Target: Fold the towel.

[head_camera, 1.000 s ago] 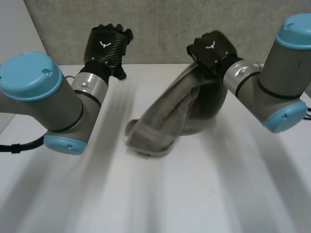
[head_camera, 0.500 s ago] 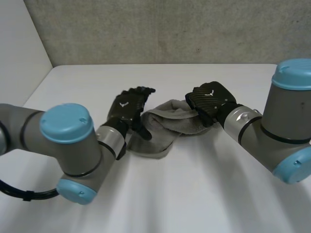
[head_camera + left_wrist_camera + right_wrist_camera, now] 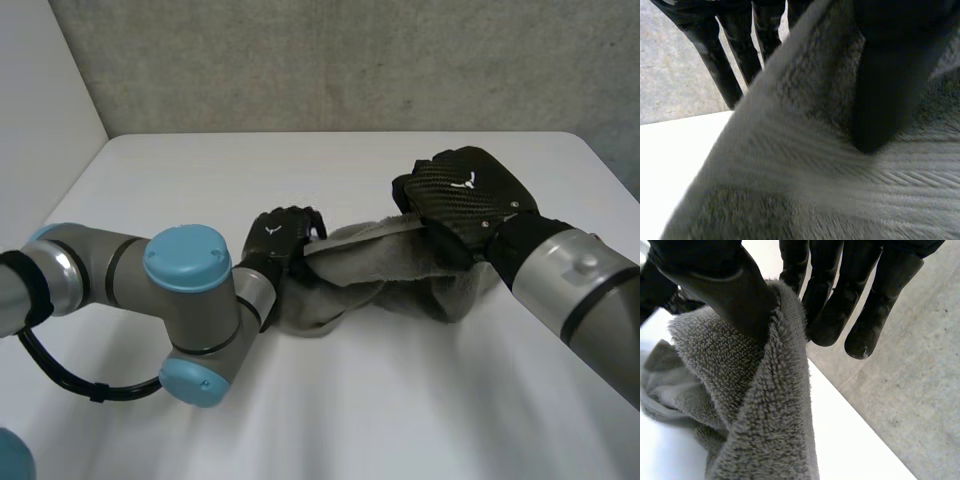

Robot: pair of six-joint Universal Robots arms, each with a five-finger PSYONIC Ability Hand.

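Observation:
A grey towel [image 3: 390, 275] lies bunched in a long heap on the white table [image 3: 350, 400]. My left hand [image 3: 278, 240] is at the towel's left end, fingers still open around its raised edge. In the left wrist view the thumb [image 3: 890, 90] is in front of the towel [image 3: 790, 165], with the fingers [image 3: 735, 55] behind the edge. My right hand [image 3: 465, 195] holds the towel's right end, well above the table. In the right wrist view the thumb [image 3: 710, 275] pinches a fold of the towel [image 3: 760, 415] against the fingers [image 3: 825, 305].
A grey concrete wall [image 3: 350, 60] runs along the table's far edge. A pale wall [image 3: 40, 120] borders the table at the left. Bare white table lies in front of the towel and behind it.
My right hand has brought the hanging towel down onto the table. My left hand has come in from the far left, reached the towel's left end and is still open around its edge.

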